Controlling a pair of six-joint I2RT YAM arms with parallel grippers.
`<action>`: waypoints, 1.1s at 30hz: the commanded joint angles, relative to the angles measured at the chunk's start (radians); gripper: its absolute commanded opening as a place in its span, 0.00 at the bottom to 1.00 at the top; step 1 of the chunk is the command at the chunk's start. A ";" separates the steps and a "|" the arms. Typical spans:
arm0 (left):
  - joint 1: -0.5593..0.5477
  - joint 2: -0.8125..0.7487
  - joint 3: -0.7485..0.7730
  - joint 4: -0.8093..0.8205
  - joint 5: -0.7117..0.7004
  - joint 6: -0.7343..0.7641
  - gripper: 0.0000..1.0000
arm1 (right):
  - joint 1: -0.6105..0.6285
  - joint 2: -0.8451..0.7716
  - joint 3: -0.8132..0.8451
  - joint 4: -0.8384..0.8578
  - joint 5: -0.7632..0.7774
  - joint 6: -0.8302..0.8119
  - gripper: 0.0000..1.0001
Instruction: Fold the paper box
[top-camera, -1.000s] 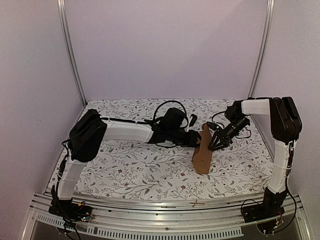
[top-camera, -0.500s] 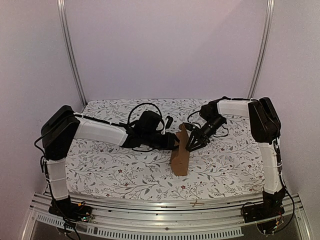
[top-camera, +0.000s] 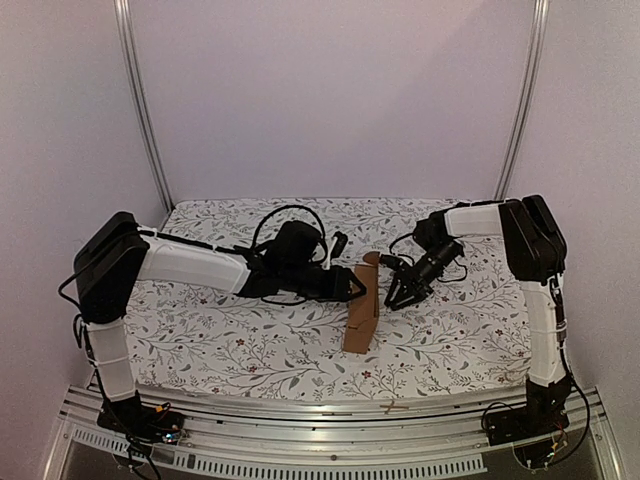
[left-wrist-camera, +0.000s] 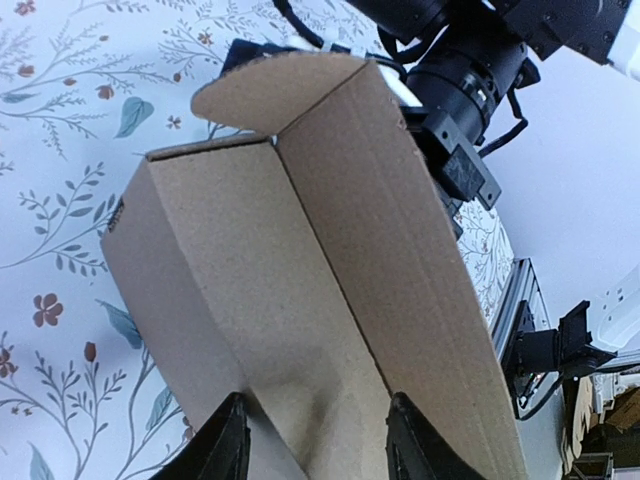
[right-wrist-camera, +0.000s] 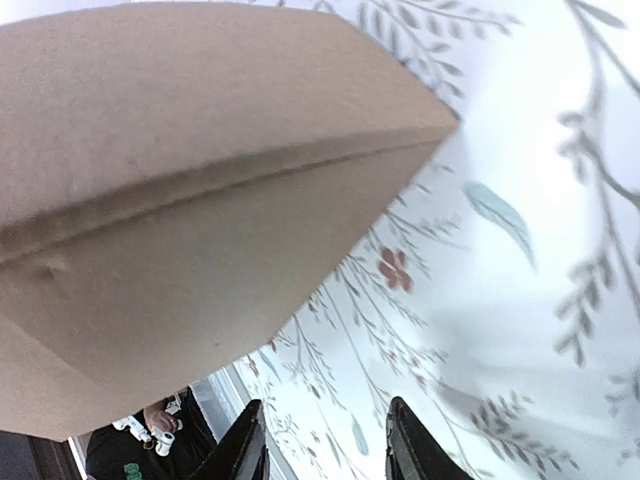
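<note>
A metal rail (top-camera: 300, 412) runs along the near edge, with both arm bases bolted on it. Behind it lies the table (top-camera: 230, 345), covered with a white cloth printed with leaves and small flowers. The left arm (top-camera: 190, 265) rises at the left edge, bends at the elbow and reaches low across the cloth toward the middle. The right arm (top-camera: 540, 320) stands up at the right edge and bends in toward the middle too.

The box (top-camera: 361, 318) stands a little right of the table's middle, between the two claws. It is plain brown card, partly folded. Its lower end seems to rest on the cloth nearest the rail, and its body leans up and away, with a rounded flap open at the top. The left claw (top-camera: 352, 286) presses against the box from the left. In its wrist view the card panels run down between the two black fingers (left-wrist-camera: 225, 445). A long crease divides the two panels seen there.

The right claw (top-camera: 398, 297) hangs just right of the box, pointing down and left, and seems a little apart from it. It is open: its wrist view shows only cloth between the fingers (right-wrist-camera: 250, 440), with the box's brown side blurred and close above them.

Farthest off, a plain pale wall (top-camera: 330, 100) closes the back, with a metal post (top-camera: 140, 100) at each side.
</note>
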 joint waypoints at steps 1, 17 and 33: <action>-0.022 0.024 0.040 -0.003 0.021 -0.003 0.47 | -0.056 -0.124 -0.059 0.018 0.069 -0.033 0.39; -0.087 0.120 0.206 -0.109 -0.010 0.024 0.46 | -0.256 -0.416 -0.188 -0.058 0.163 -0.071 0.45; -0.203 0.226 0.453 -0.359 -0.117 0.206 0.48 | -0.473 -0.653 -0.387 -0.061 0.215 -0.377 0.55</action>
